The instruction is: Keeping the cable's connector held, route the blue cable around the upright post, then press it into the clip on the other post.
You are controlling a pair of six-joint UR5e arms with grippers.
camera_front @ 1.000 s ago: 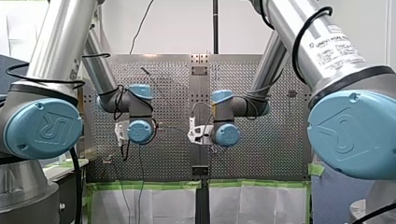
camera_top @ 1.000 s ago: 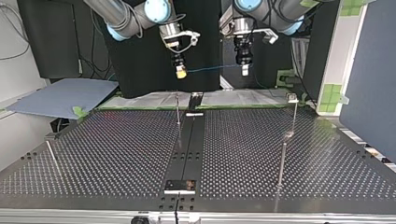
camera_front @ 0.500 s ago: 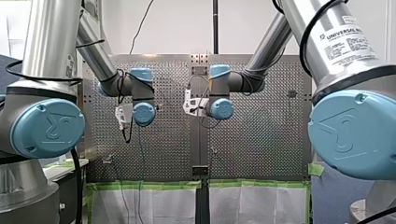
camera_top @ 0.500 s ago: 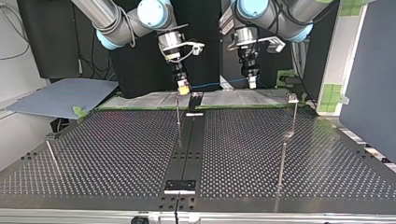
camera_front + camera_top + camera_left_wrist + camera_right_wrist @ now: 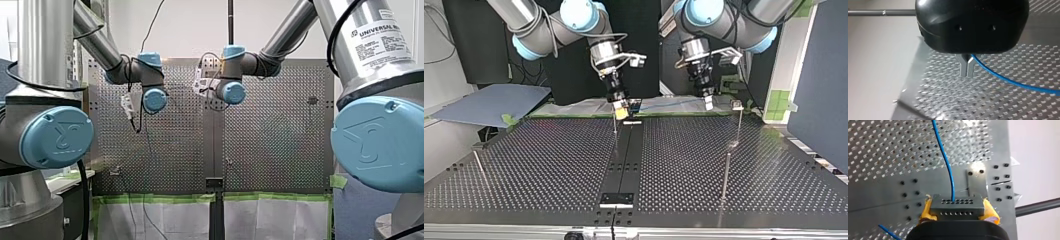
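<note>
Perforated table (image 5: pixel 549 160) with a dark centre rail (image 5: pixel 626 155), as seen from across the work in the top view.

The right gripper (image 5: pixel 958 213) is shown clamped on the grey connector (image 5: pixel 956 204), which is held crosswise between the yellow pads (image 5: pixel 926 208). Two rows of small holes are seen on the connector's face. The blue cable (image 5: pixel 952 187) is seen to leave the upper row and to run away ahead of the gripper over the table.

In the top view the same gripper (image 5: pixel 621 112), whose arm comes in at the view's left, is held low over the far end of the rail. The connector is placed just beside the upper end of the thin upright post (image 5: pixel 615 127), at that post's right. Whether the two touch cannot be told.

From the connector the cable (image 5: pixel 669 103) is stretched nearly straight toward the view's right, to the left gripper (image 5: pixel 708 102). In the left wrist view the metal fingers (image 5: pixel 963 67) of that gripper (image 5: pixel 967 71) are shown pressed together. The cable (image 5: pixel 1008 80) is pinched between them and is led off to one side over the holes.

The left gripper is held near, but apart from, the taller post (image 5: pixel 740 125) that carries the clip (image 5: pixel 737 105) at the view's right. The cable is not yet passed around the thin post, and it is seen clear of the clip.
</note>
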